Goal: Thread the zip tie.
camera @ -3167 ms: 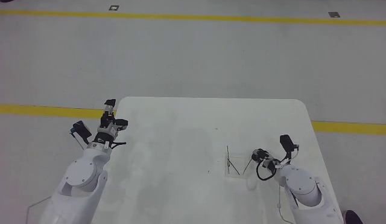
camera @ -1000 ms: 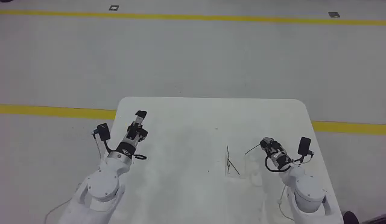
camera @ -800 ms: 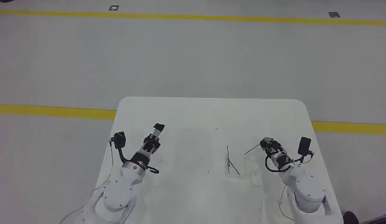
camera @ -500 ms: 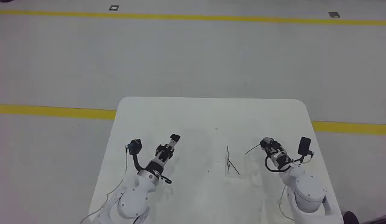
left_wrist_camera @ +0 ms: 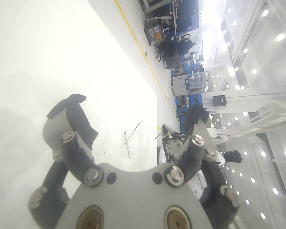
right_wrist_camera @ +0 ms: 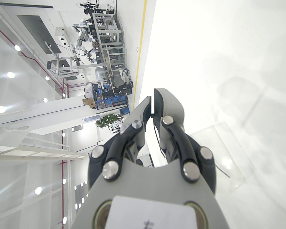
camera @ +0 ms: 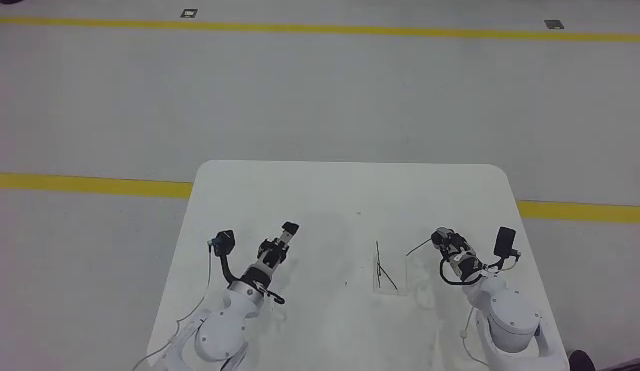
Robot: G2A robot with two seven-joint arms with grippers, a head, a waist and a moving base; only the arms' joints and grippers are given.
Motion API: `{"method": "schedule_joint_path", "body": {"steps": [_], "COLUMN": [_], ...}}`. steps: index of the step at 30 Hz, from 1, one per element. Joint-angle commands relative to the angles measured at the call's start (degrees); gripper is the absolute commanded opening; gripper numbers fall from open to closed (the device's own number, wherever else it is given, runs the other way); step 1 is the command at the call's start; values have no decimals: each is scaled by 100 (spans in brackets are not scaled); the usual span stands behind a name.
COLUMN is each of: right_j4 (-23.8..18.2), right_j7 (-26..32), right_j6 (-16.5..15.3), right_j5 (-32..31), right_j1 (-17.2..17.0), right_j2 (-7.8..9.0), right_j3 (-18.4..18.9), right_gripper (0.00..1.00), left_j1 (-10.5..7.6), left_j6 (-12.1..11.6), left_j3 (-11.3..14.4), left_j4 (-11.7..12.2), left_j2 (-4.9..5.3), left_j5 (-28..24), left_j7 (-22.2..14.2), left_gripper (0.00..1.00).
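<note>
The right claw (right_wrist_camera: 153, 96) is pinched shut on the tie (camera: 417, 246); the tie pokes out past its tips; just ahead of them, loose ties (camera: 380, 265) lie on what looks like a clear tray (right_wrist_camera: 219, 144) on the table (camera: 330, 186); well apart sits the left claw (left_wrist_camera: 135, 106), fingers wide apart, holding nothing. I think the free end needs catching; the left claw should come close slowly and grab near the tip, so the thin tie does not bend away.

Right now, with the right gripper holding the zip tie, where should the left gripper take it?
The zip tie juts from the shut right gripper toward the middle of the table. Probably pinch its free tip, bringing the open left gripper in from that side, jaws across the thin strap.
</note>
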Motion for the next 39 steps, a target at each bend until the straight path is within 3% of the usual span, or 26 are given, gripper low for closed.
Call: {"method": "schedule_joint_path", "body": {"steps": [1, 6, 12, 17, 21, 24, 39], "right_j4": [0, 0, 0, 0, 0, 0, 0], "right_j7": [0, 0, 0, 0, 0, 0, 0], "right_j6": [0, 0, 0, 0, 0, 0, 0], "right_j5": [0, 0, 0, 0, 0, 0, 0], "right_j1": [0, 0, 0, 0, 0, 0, 0], "right_j2": [0, 0, 0, 0, 0, 0, 0], "right_j3": [0, 0, 0, 0, 0, 0, 0], "right_gripper": [0, 0, 0, 0, 0, 0, 0], "left_j1": [-134, -589, -1206, -1908, -2290, -2375, -2375], "left_j6": [122, 488, 947, 1330, 1511, 1558, 1558], "left_j3": [34, 388, 1066, 1665, 1891, 1919, 1919], "left_j4": [-6, -68, 20, 412, 530, 589, 589], "left_j2": [-18, -64, -158, -314, -417, -450, -450], "left_j5": [-178, -119, 260, 559, 545, 581, 581], "left_j7": [-129, -644, -1116, -1122, -1076, -926, -926], "left_gripper": [100, 100, 100, 100, 100, 100, 100]}}
